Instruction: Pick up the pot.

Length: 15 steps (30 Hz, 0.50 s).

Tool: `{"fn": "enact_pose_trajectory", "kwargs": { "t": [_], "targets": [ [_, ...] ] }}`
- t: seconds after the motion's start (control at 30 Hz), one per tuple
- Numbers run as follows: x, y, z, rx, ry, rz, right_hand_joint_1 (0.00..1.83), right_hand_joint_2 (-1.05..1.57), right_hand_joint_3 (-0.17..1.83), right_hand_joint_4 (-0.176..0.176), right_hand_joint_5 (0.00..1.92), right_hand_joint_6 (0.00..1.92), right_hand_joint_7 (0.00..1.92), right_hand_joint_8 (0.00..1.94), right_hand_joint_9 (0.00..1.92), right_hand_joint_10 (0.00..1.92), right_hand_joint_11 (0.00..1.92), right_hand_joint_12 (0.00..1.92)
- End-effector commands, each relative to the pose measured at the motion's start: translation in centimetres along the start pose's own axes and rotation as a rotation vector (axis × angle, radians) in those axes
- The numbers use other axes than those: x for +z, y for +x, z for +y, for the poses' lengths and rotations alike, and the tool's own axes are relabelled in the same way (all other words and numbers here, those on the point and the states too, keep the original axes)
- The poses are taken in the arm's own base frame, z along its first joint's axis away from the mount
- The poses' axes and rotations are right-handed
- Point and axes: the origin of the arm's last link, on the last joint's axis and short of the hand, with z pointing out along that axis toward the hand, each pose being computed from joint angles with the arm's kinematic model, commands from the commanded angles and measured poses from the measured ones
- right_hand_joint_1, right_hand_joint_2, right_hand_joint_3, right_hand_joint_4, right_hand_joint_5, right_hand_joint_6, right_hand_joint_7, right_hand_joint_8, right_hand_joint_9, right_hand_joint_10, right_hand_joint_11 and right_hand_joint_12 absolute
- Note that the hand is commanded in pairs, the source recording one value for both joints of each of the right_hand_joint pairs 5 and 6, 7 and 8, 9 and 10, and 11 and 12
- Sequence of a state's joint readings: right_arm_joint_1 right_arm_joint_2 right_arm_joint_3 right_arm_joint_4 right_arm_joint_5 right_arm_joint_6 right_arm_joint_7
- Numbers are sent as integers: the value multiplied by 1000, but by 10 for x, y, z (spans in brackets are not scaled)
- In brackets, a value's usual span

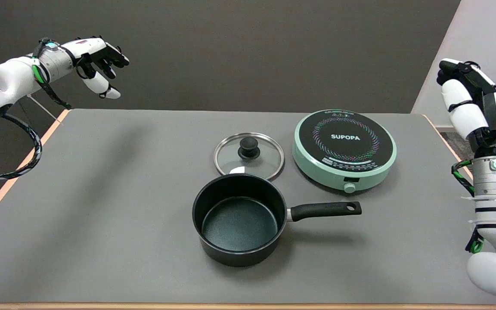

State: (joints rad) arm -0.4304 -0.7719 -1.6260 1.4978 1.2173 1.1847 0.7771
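Note:
A black pot (239, 219) stands upright and empty on the grey table (101, 206), near the front middle. Its black handle (325, 210) points to the right. My right hand (474, 101) is raised in the air at the far right edge, well to the right of the handle and above table height. It holds nothing; its fingers point upward and look loosely curled, seen from the back.
A glass lid (249, 156) with a black knob lies flat just behind the pot. A mint-green induction cooker (344, 148) sits at the back right. The idle left hand (99, 58) hangs in the air at the upper left.

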Motion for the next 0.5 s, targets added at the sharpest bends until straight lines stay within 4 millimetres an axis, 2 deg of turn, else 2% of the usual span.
{"fn": "enact_pose_trajectory", "kwargs": {
  "t": [0.03, 0.37, 0.5],
  "targets": [
    [-1, -5, 0, 41, 6, -28, 594, 1571, 44, -176, 423, 423, 423, 423, 423, 423, 423, 423],
    [1, -12, -23, 35, 112, -43, 660, 1571, 30, -176, 377, 377, 377, 377, 377, 377, 377, 377],
    [3, -11, -34, -56, 155, -9, 679, 1571, 66, -176, 351, 351, 351, 351, 351, 351, 351, 351]
  ]
}}
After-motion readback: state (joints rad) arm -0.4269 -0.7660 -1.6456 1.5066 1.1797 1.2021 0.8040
